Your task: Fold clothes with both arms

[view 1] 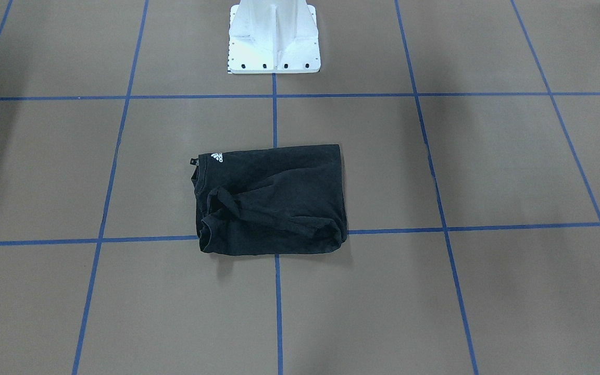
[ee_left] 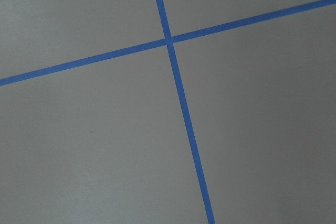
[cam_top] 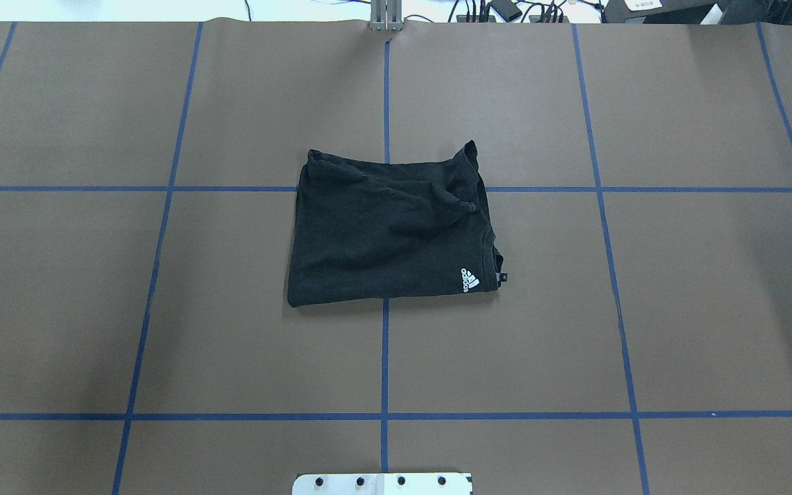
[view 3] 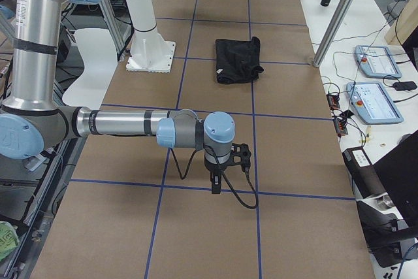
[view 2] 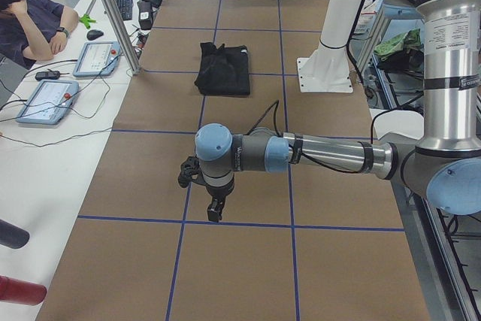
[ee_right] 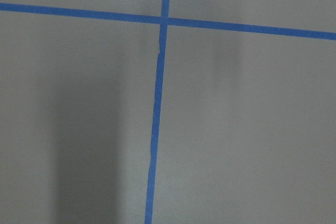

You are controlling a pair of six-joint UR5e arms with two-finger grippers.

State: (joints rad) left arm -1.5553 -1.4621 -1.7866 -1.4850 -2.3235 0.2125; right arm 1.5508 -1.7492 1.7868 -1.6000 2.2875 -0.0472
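The black T-shirt (cam_top: pixel 389 230) lies folded into a compact rectangle at the table's middle, its white collar logo (cam_top: pixel 469 280) facing up and its chest print hidden. It also shows in the front view (view 1: pixel 271 200) and both side views (view 2: pixel 223 69) (view 3: pixel 238 60). Both arms are far from it, outside the overhead and front views. The left gripper (view 2: pixel 216 212) hangs pointing down over the table near the left end. The right gripper (view 3: pixel 215 184) hangs the same way near the right end. I cannot tell whether either is open. Both wrist views show only bare brown table and blue tape.
The white pedestal base (view 1: pixel 274 39) stands behind the shirt on the robot's side. Blue tape lines (cam_top: pixel 385 357) grid the brown table. Metal posts (view 2: pixel 113 13) (view 3: pixel 339 14), tablets (view 2: pixel 49 99) and a seated person (view 2: pixel 30 20) are along the far side.
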